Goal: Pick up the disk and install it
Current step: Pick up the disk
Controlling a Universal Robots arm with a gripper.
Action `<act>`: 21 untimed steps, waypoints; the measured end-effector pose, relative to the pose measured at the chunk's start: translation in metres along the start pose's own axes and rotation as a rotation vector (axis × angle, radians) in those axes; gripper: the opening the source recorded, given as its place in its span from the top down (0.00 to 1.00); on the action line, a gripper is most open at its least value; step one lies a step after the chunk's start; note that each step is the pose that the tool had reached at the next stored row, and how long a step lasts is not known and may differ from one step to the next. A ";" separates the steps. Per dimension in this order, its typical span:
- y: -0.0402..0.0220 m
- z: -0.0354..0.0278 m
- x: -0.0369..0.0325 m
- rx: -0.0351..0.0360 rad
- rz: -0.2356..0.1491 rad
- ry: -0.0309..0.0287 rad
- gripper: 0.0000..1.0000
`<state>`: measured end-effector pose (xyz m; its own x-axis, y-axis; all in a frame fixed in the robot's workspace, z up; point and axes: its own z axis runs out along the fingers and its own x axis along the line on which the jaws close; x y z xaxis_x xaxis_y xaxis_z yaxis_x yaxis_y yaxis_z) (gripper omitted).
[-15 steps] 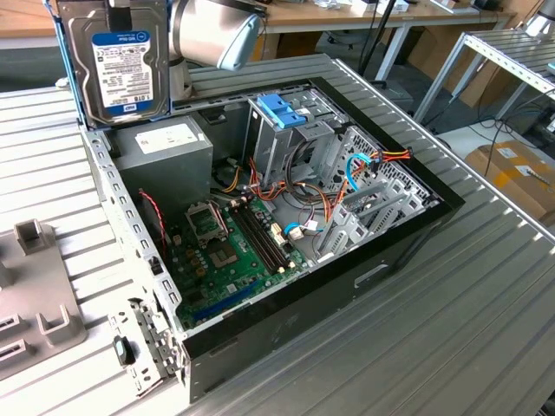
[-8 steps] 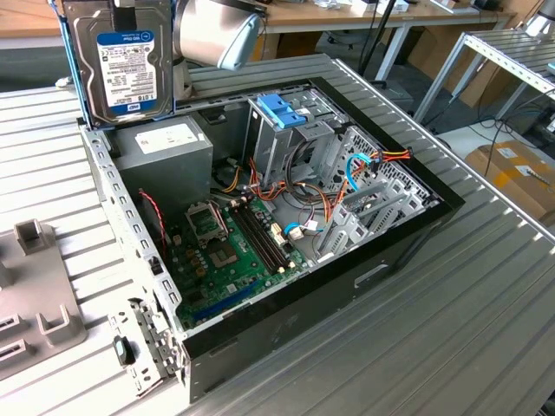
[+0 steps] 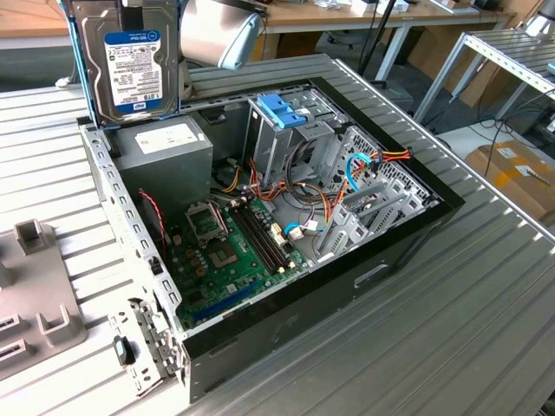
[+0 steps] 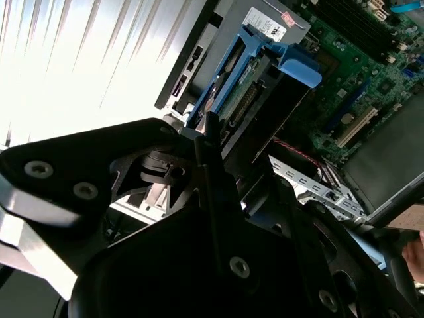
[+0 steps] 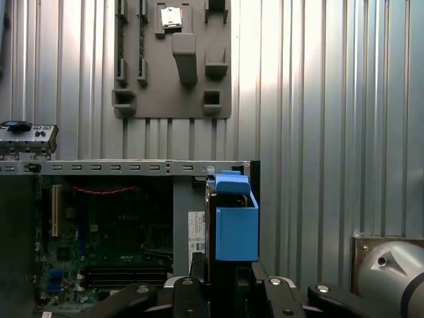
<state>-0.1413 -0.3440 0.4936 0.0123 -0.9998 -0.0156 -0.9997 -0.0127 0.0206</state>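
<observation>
The disk is a silver-grey drive with a blue-and-white label in light-blue rails. It hangs upright in the air at the far left corner of the open computer case, above the grey power-supply box. In the first wrist view my gripper is shut on the disk, with dark fingers on both sides of it. The second wrist view shows the disk edge-on beyond the black fingers, with the green motherboard behind it.
Inside the case stand a tall metal cage topped by a blue bracket, the motherboard and loose cables. A grey fixture plate lies on the ribbed metal table at the exterior view's left. Cardboard boxes sit beyond the table.
</observation>
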 end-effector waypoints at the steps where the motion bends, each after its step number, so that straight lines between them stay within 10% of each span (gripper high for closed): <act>1: -0.0009 0.0000 0.0000 0.0000 0.000 0.0000 0.65; 21: -0.0197 -0.0004 0.0003 0.0000 0.000 -0.0001 0.65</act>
<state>-0.1216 -0.3440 0.4936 0.0124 -0.9998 -0.0157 -0.9997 -0.0127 0.0206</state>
